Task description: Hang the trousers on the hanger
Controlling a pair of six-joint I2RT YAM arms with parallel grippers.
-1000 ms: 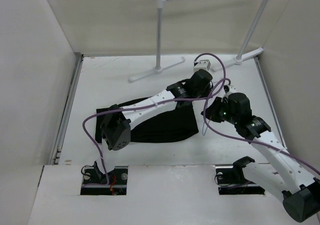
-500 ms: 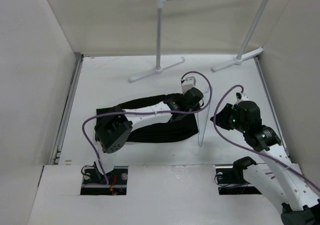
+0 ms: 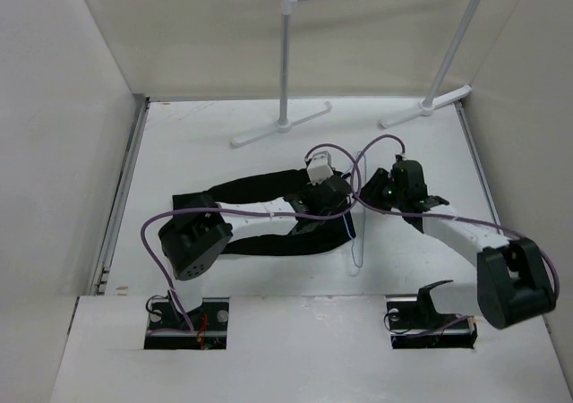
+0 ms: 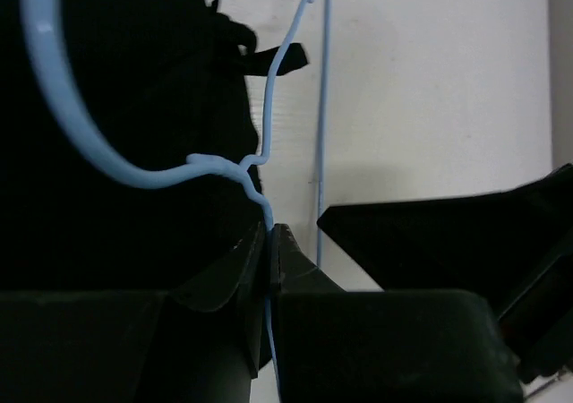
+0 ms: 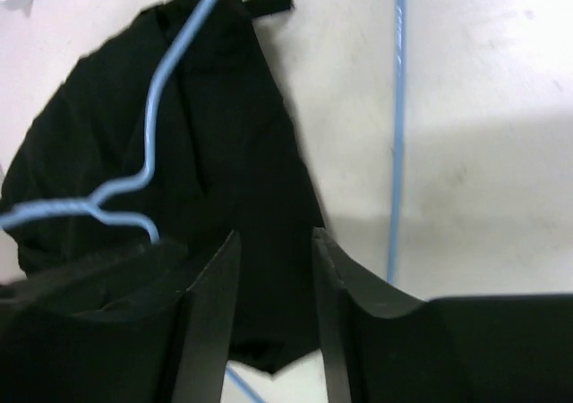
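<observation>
The black trousers (image 3: 255, 186) lie flat on the table's middle, partly under my left arm. The thin pale blue hanger (image 3: 357, 242) lies at their right end. My left gripper (image 3: 340, 206) is shut on the hanger's wire just below the hook's twist (image 4: 268, 242); the hook (image 4: 85, 134) curves over the trousers (image 4: 134, 72). My right gripper (image 3: 370, 191) is open and empty, low beside the left one. In the right wrist view its jaws (image 5: 273, 242) straddle the trousers' edge (image 5: 233, 143), with the hanger (image 5: 161, 121) to the left and one of its straight wires (image 5: 397, 125) to the right.
A white tube garment rack (image 3: 286, 54) stands at the back, its feet (image 3: 277, 130) on the table. Walls close in on the left and right. Purple cables (image 3: 376, 148) loop over both wrists.
My left gripper has drawn the hanger back towards the near side over the trousers' right end. My right arm has swung left and stretched low, bringing its gripper next to the left one.
</observation>
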